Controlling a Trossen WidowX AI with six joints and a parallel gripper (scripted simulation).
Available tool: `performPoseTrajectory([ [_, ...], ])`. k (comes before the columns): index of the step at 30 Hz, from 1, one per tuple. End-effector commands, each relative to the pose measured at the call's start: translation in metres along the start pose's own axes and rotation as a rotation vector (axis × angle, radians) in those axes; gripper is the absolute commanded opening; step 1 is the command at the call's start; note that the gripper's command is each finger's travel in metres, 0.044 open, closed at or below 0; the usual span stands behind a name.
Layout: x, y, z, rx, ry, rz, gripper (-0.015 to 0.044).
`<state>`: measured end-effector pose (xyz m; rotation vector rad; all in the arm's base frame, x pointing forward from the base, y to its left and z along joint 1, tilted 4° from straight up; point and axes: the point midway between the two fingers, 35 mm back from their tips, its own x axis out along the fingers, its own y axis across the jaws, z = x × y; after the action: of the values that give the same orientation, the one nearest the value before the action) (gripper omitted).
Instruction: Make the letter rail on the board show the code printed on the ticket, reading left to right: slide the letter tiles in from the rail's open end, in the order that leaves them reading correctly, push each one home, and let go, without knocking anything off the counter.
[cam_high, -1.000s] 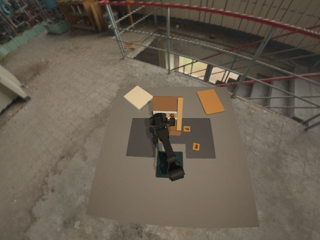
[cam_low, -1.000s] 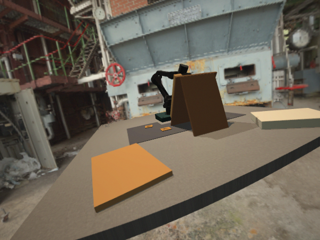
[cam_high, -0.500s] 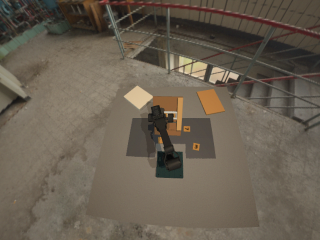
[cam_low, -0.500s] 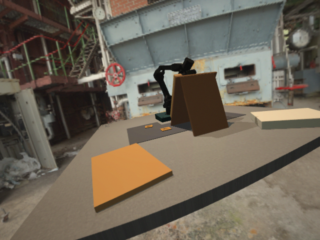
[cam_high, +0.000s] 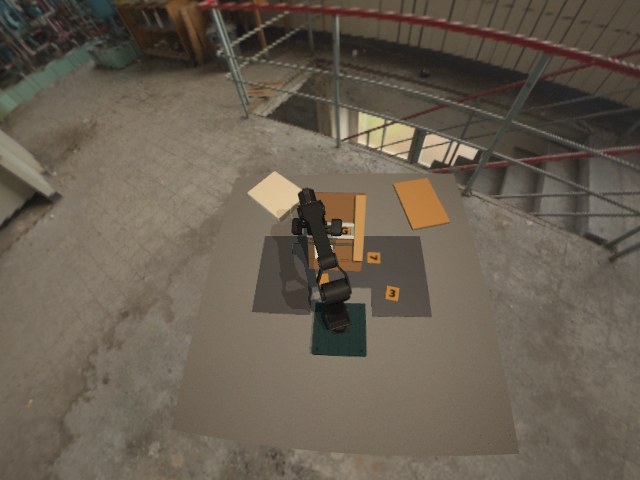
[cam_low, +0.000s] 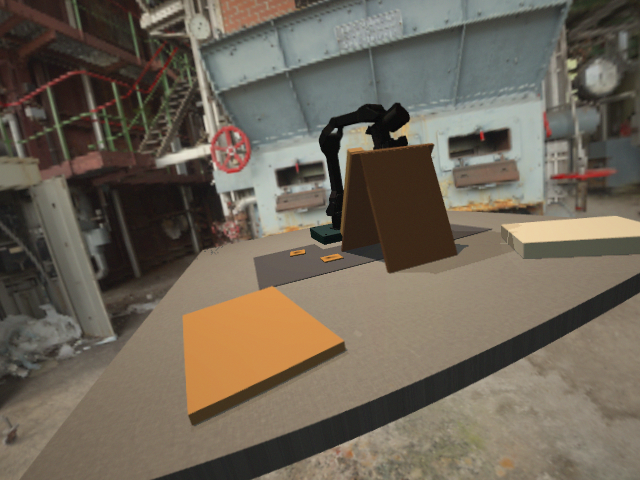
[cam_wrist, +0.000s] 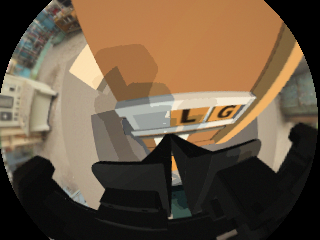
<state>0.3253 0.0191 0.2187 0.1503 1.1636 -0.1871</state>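
My gripper (cam_wrist: 169, 137) is shut and empty, its fingertips raised in the air above the board, clear of the rail. The white letter rail (cam_wrist: 186, 101) (cam_high: 349, 224) crosses the sloped orange board (cam_wrist: 185, 45) (cam_high: 336, 204) (cam_low: 408, 206). In it stand the L tile (cam_wrist: 189, 117) and, to its right near the side wall, the G tile (cam_wrist: 226, 113) (cam_high: 345, 230), with a narrow light strip between them. The rail's left part is empty. The ticket (cam_high: 318, 252) is mostly hidden and its print cannot be read.
A 7 tile (cam_high: 373, 257) (cam_low: 331, 257) and a 3 tile (cam_high: 392, 293) (cam_low: 297, 252) lie right of the board on the dark mat (cam_high: 408, 258). Another orange tile (cam_high: 324, 279) is partly under the arm. A cream block (cam_high: 273, 193) and an orange slab (cam_high: 421, 203) (cam_low: 253, 351) lie farther back.
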Motion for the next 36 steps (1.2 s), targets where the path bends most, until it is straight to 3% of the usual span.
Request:
performPoseTrajectory([
  [1,0.001,0.001,-0.001,0.007,0.039,0.0,0.0],
  [36,0.013,0.002,0.008,0.007,0.038,0.0,0.0],
])
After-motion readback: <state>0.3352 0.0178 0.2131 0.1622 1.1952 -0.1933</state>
